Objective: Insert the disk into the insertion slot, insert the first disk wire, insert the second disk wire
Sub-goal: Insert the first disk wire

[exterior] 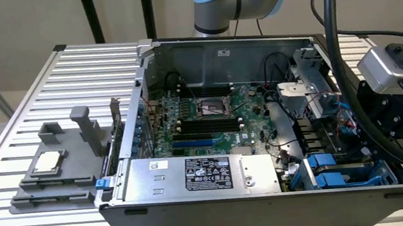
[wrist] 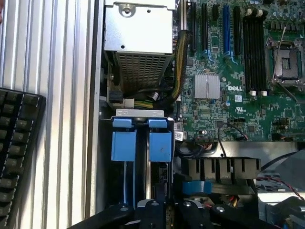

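Note:
The insertion slot [wrist: 141, 157] is a bay in the blue-grey drive cage [exterior: 333, 172], at the case's near corner on the exterior view's right. Two bright blue tabs [wrist: 123, 145] stand side by side on it. The disk is hidden; only narrow silver-grey edges run between the tabs. My gripper [wrist: 167, 211] hangs just over the cage's end, black fingers [wrist: 190, 210] drawn together, shut, and what lies between them cannot be made out. In the exterior view the gripper [exterior: 387, 120] sits above the case's right wall. A blue flat connector [wrist: 195, 187] lies close to the fingers, with red and blue wires [exterior: 339, 119] behind.
The open case holds a silver power-supply box [exterior: 200, 174] beside the cage and a green motherboard [exterior: 210, 118] behind. A grey metal bracket cage [exterior: 309, 75] stands further back. A grey fixture [exterior: 59, 171] rests on the slatted table [exterior: 30, 107]. A black keyboard-like object [wrist: 14, 152] lies outside the case.

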Robot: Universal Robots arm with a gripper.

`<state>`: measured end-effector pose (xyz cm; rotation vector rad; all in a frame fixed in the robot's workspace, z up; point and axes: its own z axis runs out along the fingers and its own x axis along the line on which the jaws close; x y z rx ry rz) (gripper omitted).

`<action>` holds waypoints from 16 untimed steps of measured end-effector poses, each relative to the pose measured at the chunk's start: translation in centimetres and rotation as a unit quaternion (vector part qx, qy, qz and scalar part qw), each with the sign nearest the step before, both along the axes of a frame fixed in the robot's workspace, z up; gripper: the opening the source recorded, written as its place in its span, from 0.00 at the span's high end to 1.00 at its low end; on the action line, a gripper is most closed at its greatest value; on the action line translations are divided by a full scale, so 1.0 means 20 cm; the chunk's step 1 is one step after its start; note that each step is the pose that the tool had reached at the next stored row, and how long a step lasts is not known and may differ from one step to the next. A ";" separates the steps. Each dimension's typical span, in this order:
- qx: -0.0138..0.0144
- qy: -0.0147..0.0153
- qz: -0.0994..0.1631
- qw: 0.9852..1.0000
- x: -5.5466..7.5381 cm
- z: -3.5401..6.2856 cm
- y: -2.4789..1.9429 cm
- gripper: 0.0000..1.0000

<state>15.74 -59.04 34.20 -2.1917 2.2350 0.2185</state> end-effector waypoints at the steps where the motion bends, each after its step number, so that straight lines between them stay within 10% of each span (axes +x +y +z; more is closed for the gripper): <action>1: -0.001 0.000 -0.002 1.000 0.00 -0.001 0.000 0.84; 6: -0.007 0.000 -0.006 1.000 0.00 -0.005 0.004 0.84; 16: -0.009 0.000 -0.009 1.000 0.00 -0.009 0.009 0.84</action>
